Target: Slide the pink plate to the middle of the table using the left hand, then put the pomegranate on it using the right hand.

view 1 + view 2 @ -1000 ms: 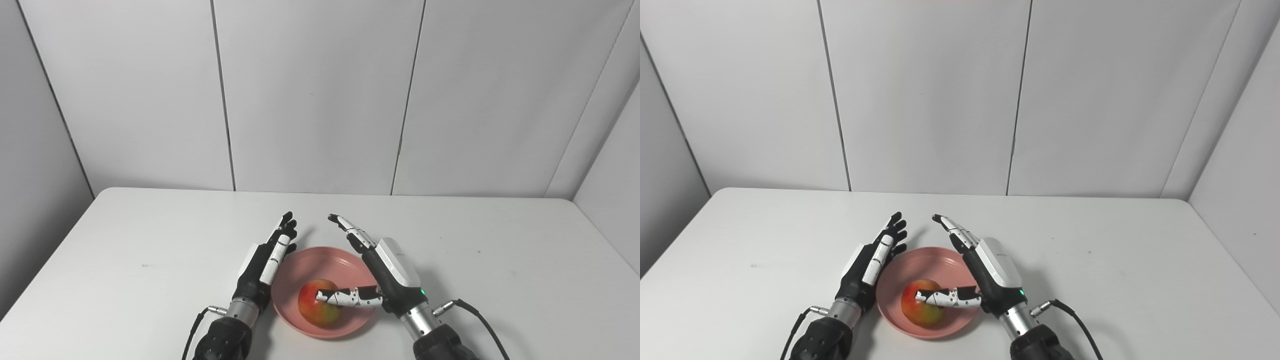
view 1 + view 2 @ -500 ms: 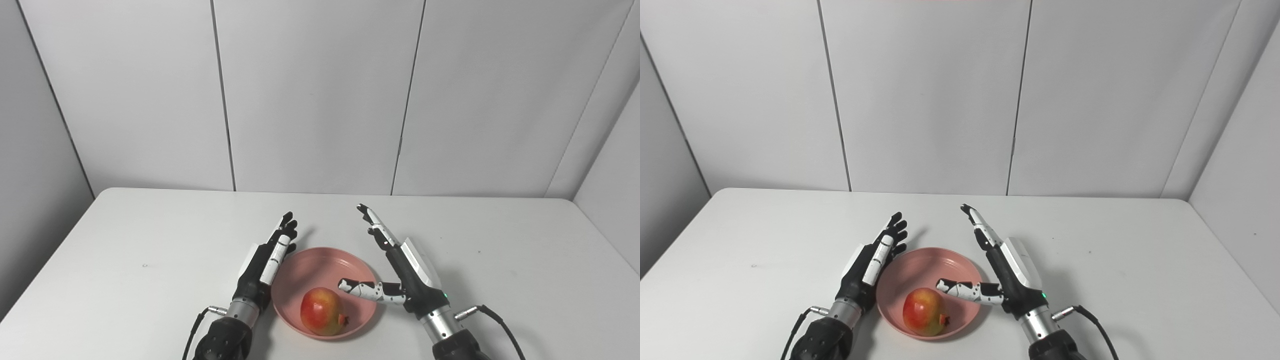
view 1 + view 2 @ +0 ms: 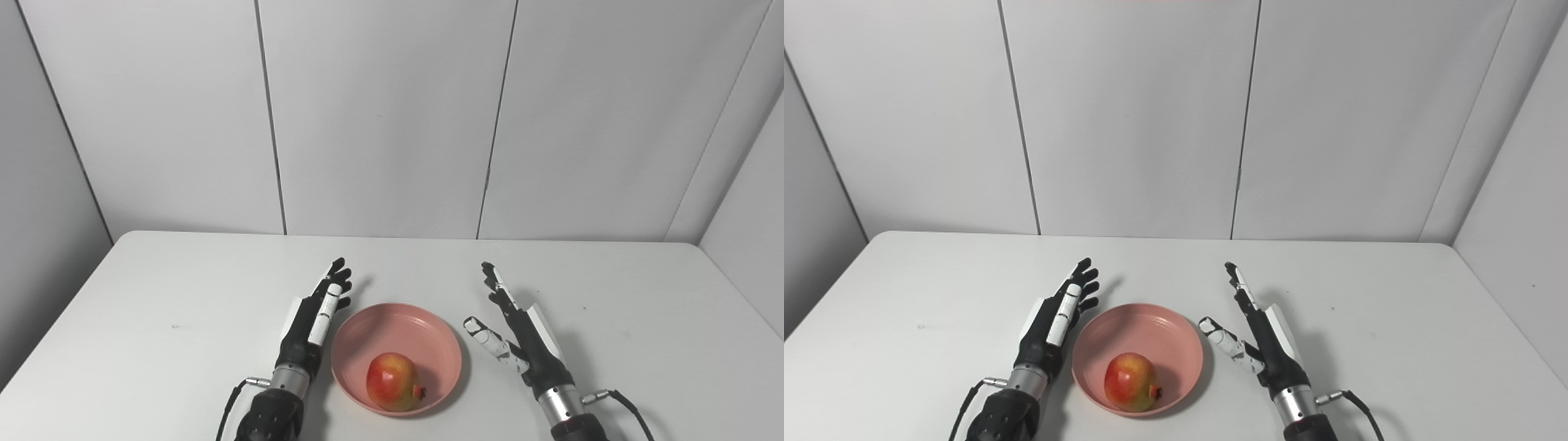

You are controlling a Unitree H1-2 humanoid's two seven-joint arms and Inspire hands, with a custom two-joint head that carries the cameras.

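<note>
Left eye view shows you the pomegranate (image 3: 394, 389) sitting in the pink plate (image 3: 397, 331), near the front middle of the white table (image 3: 153, 306). Your left hand (image 3: 312, 318) is just beside the plate at 9 o'clock, and your right hand (image 3: 520, 334) is at 3 o'clock, a little apart from it. Both hands have fingers spread and hold nothing.

A plain white counter (image 3: 153, 306) stretches before me, its far corners rounded, a few faint specks marking its matte top. Behind it rises a back wall (image 3: 380, 116) of pale grey panels divided by thin dark vertical seams, with angled side panels (image 3: 43, 202) closing in at either end. Soft, even light fills my workspace.
</note>
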